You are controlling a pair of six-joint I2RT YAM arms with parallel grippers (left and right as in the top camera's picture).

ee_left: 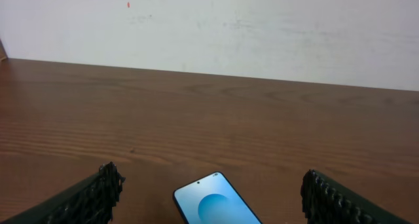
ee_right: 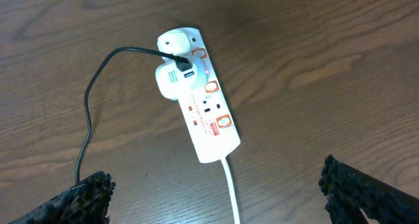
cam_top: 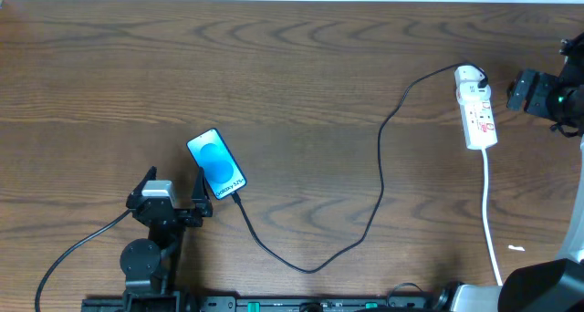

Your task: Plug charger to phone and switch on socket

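Note:
The phone (cam_top: 216,163) lies face up on the wooden table, its blue screen lit. The charger (cam_top: 380,171), a thin black cable, loops from the phone's near end to a black plug in the far end of the white socket (cam_top: 476,113). Whether its small plug is seated in the phone I cannot tell. My left gripper (cam_top: 173,182) stands open just left of and in front of the phone, whose top end (ee_left: 211,203) shows between the fingers (ee_left: 91,196). My right gripper (ee_right: 216,198) is open, above and to the right of the socket (ee_right: 200,106), holding nothing.
A white cord (cam_top: 491,216) runs from the socket toward the table's front edge. A white adapter (ee_right: 173,80) sits in the strip beside the black plug (ee_right: 175,52). A thick black robot cable (cam_top: 78,248) trails at front left. A pale wall (ee_left: 209,27) bounds the far side.

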